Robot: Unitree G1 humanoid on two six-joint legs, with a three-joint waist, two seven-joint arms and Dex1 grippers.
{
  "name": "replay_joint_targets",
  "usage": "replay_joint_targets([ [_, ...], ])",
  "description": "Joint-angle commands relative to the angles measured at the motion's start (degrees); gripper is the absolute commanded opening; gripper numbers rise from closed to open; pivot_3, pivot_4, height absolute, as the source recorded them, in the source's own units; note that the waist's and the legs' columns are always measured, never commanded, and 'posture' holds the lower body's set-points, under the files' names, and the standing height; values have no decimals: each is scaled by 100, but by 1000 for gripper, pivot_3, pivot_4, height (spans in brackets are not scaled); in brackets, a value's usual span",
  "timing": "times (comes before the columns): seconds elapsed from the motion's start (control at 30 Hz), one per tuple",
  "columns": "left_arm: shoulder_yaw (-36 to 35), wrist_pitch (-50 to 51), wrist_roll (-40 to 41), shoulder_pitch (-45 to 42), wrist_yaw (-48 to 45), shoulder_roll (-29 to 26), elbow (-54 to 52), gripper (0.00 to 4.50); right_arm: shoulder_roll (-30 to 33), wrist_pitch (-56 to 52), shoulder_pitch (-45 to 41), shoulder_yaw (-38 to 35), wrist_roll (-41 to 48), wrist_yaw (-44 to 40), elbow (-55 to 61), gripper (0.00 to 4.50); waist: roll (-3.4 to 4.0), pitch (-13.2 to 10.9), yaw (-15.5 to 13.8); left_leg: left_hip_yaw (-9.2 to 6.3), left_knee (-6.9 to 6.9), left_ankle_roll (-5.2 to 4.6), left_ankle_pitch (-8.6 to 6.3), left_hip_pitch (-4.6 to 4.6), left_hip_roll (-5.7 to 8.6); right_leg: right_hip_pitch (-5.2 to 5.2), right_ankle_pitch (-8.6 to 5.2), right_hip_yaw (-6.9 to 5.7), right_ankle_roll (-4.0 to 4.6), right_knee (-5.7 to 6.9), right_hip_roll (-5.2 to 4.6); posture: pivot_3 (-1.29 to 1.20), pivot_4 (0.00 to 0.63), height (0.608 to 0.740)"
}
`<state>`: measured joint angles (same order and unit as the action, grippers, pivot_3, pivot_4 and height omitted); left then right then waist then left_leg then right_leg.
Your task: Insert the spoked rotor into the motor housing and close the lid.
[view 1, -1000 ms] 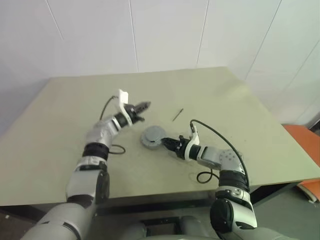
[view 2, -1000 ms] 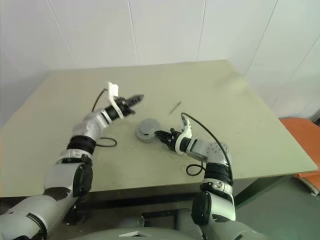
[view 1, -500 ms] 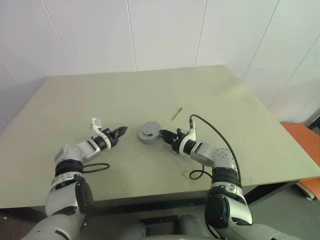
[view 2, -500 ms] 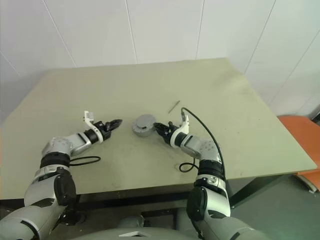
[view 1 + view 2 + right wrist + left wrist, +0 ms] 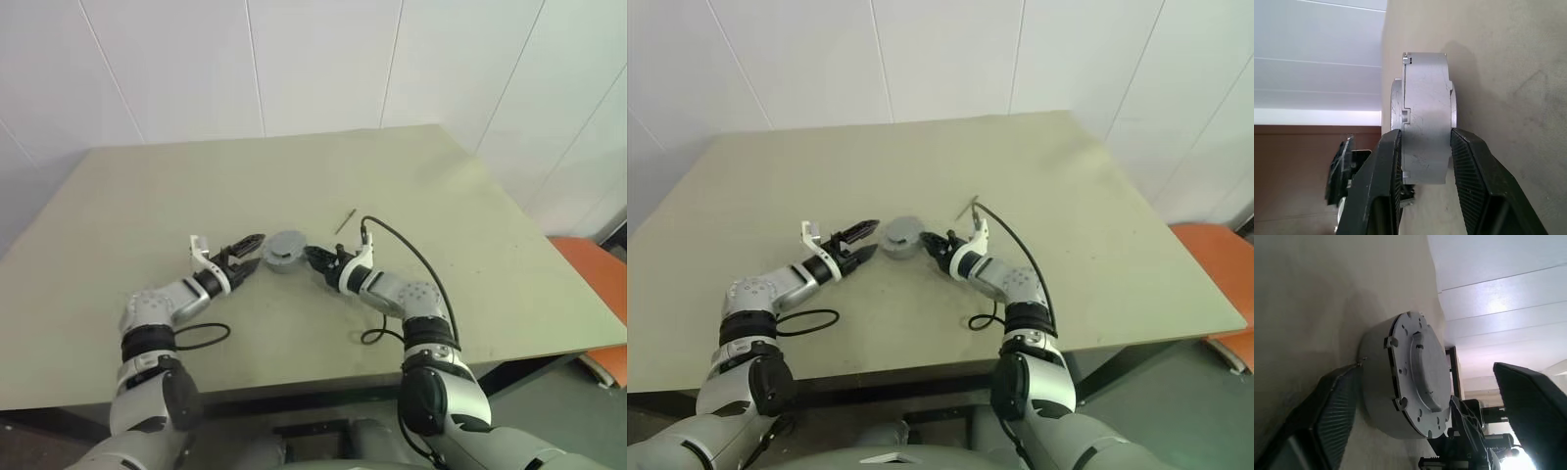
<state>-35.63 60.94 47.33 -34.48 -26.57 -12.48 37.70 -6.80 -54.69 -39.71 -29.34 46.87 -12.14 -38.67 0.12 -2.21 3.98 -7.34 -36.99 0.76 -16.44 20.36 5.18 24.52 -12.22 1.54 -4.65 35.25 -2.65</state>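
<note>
the right gripper (image 5: 1422, 171), seen near the centre of the left eye view, clenches the motor housing (image 5: 1426, 117) with one black finger (image 5: 1382, 181) against its top face and one against its underside, so the housing is held just above the table (image 5: 470, 225). just left of centre in that view, the left gripper (image 5: 245, 253) stands with its two fingers spread wide and nothing between them, its tips just beside the housing's other side; in the left wrist view one ribbed finger (image 5: 1334, 416) lies close against the grey body. the housing is over the middle of the tabletop, and its upper face is a flat pale plate, the lid (image 5: 1420, 372), which appears to be seated on top already. the spoked rotor cannot be made out, so presumably it is inside. a thin dark pin (image 5: 344, 220) lies apart, a little to the upper right of the housing. judged from this, the step in hand is the closing of the lid, with the right arm bracing. the next move seems to call for the left fingers to come over the lid's rim and press or turn it home while the right grip stays firm, so the body does not slide.
</note>
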Motion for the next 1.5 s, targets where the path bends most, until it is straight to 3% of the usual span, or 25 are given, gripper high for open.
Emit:
replay_joint_targets([
  [0.03,-41,49,178,-79,84,-23,-175,4469,-379,90,-540,148,198,-265,-33,1219,0,0,1,0,0,2,1,0,0,0,1,0,1,0,0,0,0,740],
  [0.5,160,176,51,-179,257,-206,321,4469,-604,184,-507,375,465,-626,41,1219,0,1,-1,0,-1,4,2,-1,1,0,1,0,2,2,-1,0,0,740],
  [1.13,114,-251,159,-933,-28,302,878,4469,-562,114,-515,544,805,-757,93,1219,-2,2,-25,0,-5,6,4,4,6,0,2,0,2,1,-6,0,0,740],
  [1.23,151,-466,97,-930,-102,319,874,3885,-542,130,-495,552,819,-732,115,1219,-2,2,5,0,-3,6,4,4,5,2,2,1,2,2,-5,0,0,740],
  [1.37,106,-610,106,-922,-91,320,877,2678,-499,166,-472,576,824,-732,102,1219,-2,2,-6,0,-5,6,4,4,5,3,2,2,2,6,-4,0,0,740],
  [1.5,30,-751,146,-912,-108,316,874,2210,-454,242,-488,558,845,-741,39,1219,-3,3,-9,0,-8,6,4,5,6,2,2,2,2,6,-6,0,0,740],
])
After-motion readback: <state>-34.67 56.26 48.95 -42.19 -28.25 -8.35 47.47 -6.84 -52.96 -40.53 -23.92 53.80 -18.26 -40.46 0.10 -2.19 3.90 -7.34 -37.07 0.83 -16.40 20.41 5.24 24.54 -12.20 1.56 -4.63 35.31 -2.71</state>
